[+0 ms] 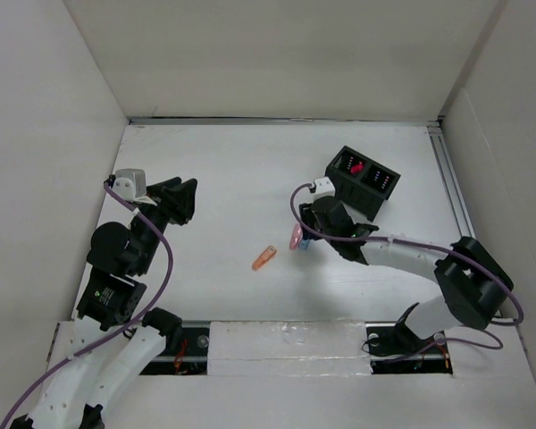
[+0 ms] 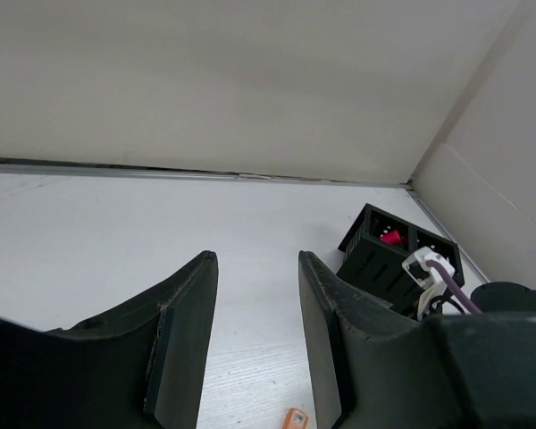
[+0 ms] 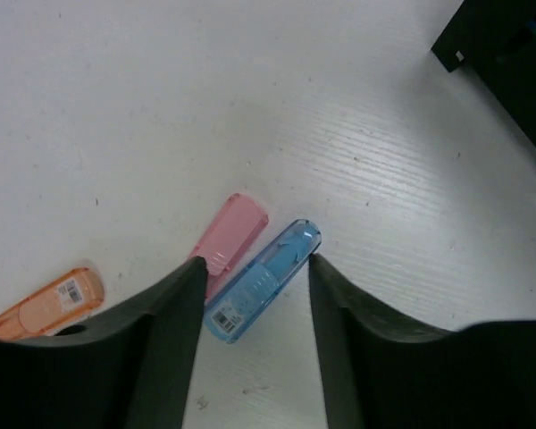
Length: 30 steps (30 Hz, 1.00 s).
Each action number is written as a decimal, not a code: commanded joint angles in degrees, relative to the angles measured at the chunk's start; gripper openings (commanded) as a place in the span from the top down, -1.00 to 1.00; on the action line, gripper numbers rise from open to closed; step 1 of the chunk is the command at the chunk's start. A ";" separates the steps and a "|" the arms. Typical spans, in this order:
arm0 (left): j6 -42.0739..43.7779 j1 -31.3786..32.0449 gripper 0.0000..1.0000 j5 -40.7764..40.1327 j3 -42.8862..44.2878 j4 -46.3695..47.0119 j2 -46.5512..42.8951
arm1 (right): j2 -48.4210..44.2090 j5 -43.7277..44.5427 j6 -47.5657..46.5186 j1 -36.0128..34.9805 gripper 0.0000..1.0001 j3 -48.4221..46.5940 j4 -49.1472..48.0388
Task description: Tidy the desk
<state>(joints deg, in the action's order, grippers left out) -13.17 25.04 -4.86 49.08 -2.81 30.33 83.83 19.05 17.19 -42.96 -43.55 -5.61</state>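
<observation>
The desk [image 1: 223, 170] is a flat white tabletop. A blue translucent tube [image 3: 263, 279] lies on it beside a pink one [image 3: 228, 241], with an orange one [image 3: 45, 304] further left. In the top view the pink tube [image 1: 295, 235] and the orange tube [image 1: 264, 258] lie mid-desk. My right gripper [image 3: 255, 260] is open, low over the desk, its fingers on either side of the blue tube. My left gripper [image 2: 255, 257] is open and empty, above the left part of the desk [image 2: 116, 223].
A small black compartmented box [image 1: 363, 179] stands at the back right, with a red item [image 1: 357, 167] in one compartment. It also shows in the left wrist view [image 2: 395, 259]. White wall panels surround the desk; a metal rail [image 1: 451, 188] runs along the right edge.
</observation>
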 commanded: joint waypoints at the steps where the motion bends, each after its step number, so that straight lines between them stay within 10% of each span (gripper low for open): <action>1: -0.37 0.19 0.25 0.82 -0.39 2.37 0.52 | 0.28 -1.65 -0.32 -0.28 -0.15 -1.10 1.39; 6: -0.37 0.19 0.25 0.47 -0.48 2.37 0.61 | 3.26 -4.28 1.18 0.42 -0.24 -1.01 -1.16; 16: -0.28 0.19 0.25 0.73 -0.56 2.37 0.52 | 8.27 -2.26 2.94 1.48 0.26 -1.98 -1.16; 30: -0.19 0.19 0.25 0.82 -0.48 2.37 0.35 | 12.05 -4.63 2.59 3.76 -0.12 -3.12 -0.19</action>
<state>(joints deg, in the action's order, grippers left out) -13.17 25.04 -4.71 49.08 -2.81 30.63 94.65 15.57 19.70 -40.10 -45.06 -4.99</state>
